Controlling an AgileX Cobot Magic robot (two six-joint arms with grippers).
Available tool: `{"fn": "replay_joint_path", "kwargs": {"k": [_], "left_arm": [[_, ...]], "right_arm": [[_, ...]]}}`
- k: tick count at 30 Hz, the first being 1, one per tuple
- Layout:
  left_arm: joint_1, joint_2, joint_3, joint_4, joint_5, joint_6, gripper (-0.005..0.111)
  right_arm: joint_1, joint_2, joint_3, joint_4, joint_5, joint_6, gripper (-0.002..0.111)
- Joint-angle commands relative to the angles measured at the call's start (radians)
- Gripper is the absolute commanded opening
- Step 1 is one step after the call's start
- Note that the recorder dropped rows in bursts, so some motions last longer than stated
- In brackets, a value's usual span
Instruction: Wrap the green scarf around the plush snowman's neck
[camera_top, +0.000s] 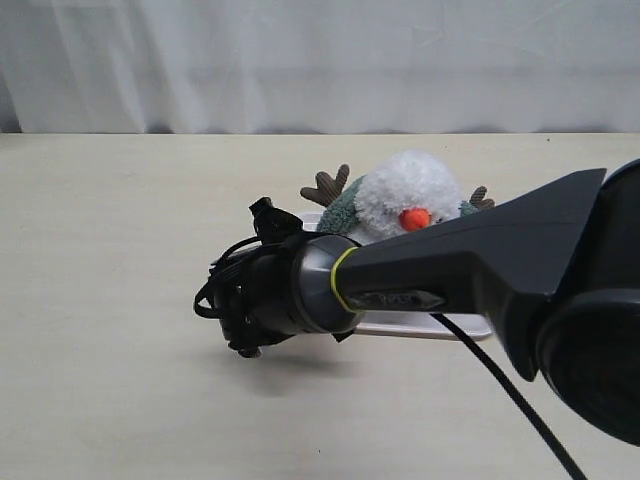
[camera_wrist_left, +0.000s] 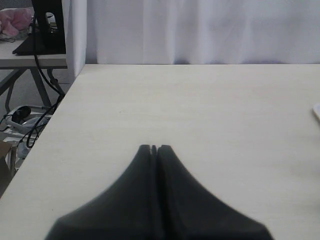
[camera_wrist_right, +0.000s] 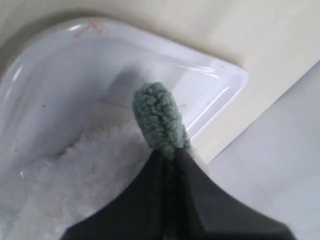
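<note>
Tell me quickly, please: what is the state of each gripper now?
Left gripper: closed, holding nothing.
Right gripper: closed on the rounded end of the fuzzy sage-green fleece scarf.

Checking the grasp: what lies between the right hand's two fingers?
The rounded end of the fuzzy sage-green fleece scarf, pinched by the right hand; the right wrist view shows it.

Blk arm (camera_top: 480, 260), yellow ring (camera_top: 340, 281), blk cable (camera_top: 500, 385)

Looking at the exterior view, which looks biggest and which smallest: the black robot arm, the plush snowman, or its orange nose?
1. robot arm, though it is nearest the camera
2. plush snowman, partly hidden
3. orange nose
</note>
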Motion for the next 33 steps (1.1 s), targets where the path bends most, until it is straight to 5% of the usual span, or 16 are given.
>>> {"fn": "replay_joint_path", "kwargs": {"k": [1,7,15,22,33], "left_arm": [[0.005,-0.002,0.003,0.001,-0.014,-0.003,0.000],[0.005,-0.002,0.003,0.001,-0.014,-0.003,0.000],[0.005,-0.002,0.003,0.001,-0.014,-0.003,0.000],[0.005,-0.002,0.003,0.001,-0.014,-0.003,0.000],[0.005,-0.002,0.003,0.001,-0.014,-0.003,0.000]], "right_arm": [[0.015,-0.026,0.000,-0.004,0.036,0.022,0.004],[0.026,-0.104,0.000,0.086,0.036,0.022,0.004],[0.026,-0.242,0.000,0.486,0.135,-0.240,0.004],[0.022,-0.256,0.065,0.462,0.286,-0.305,0.004],[0.022,-0.254,0.226,0.391,0.131,-0.291,0.006]]}}
